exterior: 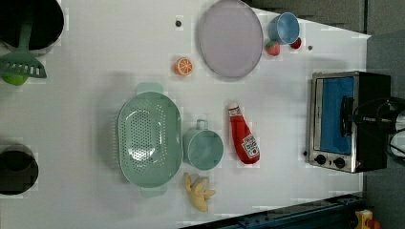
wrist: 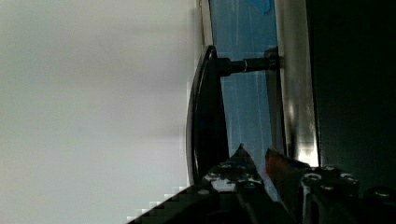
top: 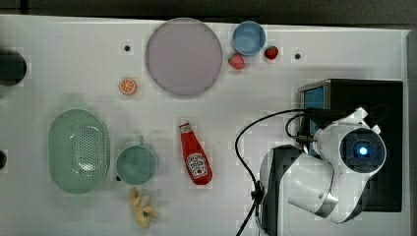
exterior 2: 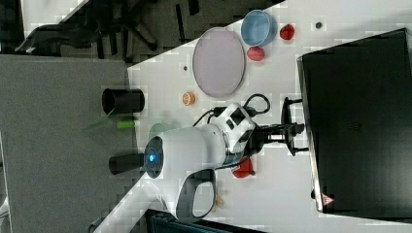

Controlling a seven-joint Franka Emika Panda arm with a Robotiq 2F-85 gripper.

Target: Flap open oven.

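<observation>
The white robot arm reaches down from above to the boxy black oven with a shiny silver front and blue glass door, which sits at the table's edge on the left view's right. Its black pincer is at the door's smooth black bar handle, with the fingertips a little apart. I cannot tell if it grips the handle. The door is shut.

A robot lab's mock kitchen: white table with toy food, grey carpet alongside.
</observation>
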